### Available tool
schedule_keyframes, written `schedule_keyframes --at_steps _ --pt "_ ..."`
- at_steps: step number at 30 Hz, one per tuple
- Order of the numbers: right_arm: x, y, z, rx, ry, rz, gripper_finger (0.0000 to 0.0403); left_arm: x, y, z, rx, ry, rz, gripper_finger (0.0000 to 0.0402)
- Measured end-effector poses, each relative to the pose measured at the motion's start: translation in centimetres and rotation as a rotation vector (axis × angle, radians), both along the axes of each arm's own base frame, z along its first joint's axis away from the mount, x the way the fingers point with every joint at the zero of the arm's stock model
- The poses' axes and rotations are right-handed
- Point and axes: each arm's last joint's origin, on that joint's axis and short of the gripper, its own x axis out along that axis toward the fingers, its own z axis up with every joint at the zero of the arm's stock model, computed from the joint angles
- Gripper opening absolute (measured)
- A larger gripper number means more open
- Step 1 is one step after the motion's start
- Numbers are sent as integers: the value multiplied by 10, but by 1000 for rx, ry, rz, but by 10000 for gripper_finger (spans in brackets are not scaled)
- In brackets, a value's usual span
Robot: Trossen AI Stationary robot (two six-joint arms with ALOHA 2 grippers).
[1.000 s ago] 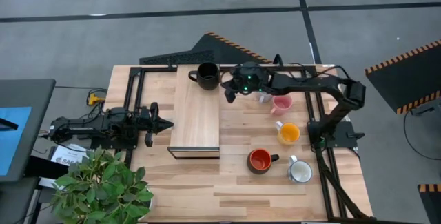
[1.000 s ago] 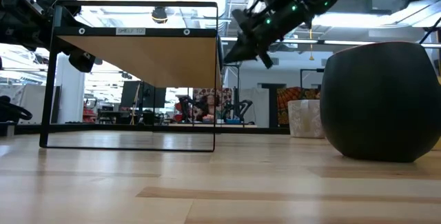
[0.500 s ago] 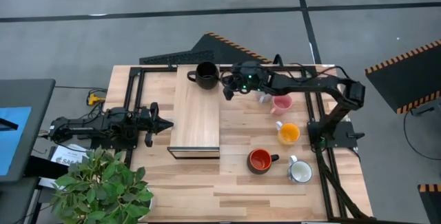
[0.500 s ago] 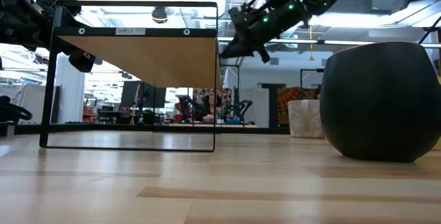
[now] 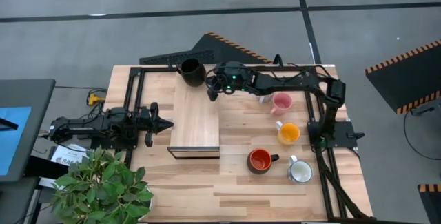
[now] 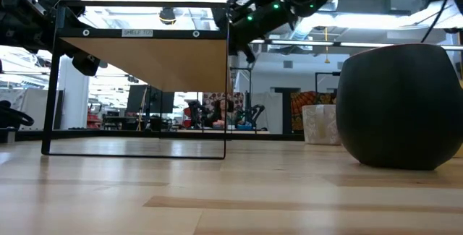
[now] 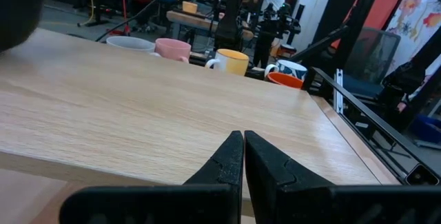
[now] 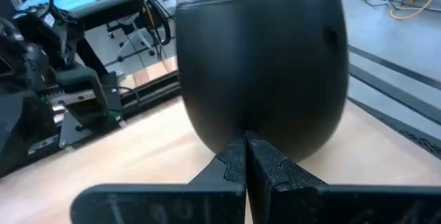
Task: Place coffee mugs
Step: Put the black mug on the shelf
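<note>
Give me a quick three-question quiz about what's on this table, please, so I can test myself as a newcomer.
1. True or false: the black mug stands on top of the wooden shelf.
2. Which arm reaches towards the black mug? A) left B) right
3. Fill in: the mug beside the white mug is the ______ one.

Key: 1. True, at its far end. 2. B: the right gripper is by it, fingers together, while the left gripper waits beside the shelf. 3. The red-orange mug.
</note>
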Motion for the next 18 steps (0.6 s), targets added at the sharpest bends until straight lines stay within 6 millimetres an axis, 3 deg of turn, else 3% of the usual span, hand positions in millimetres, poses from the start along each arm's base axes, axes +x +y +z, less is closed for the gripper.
schedule_keyframes --at_steps 6,18 --pt "13 -3 3 -4 33 9 17 0 0 0 0 0 0 0" --pt "9 5 3 -17 155 58 17 0 0 0 0 0 1 0"
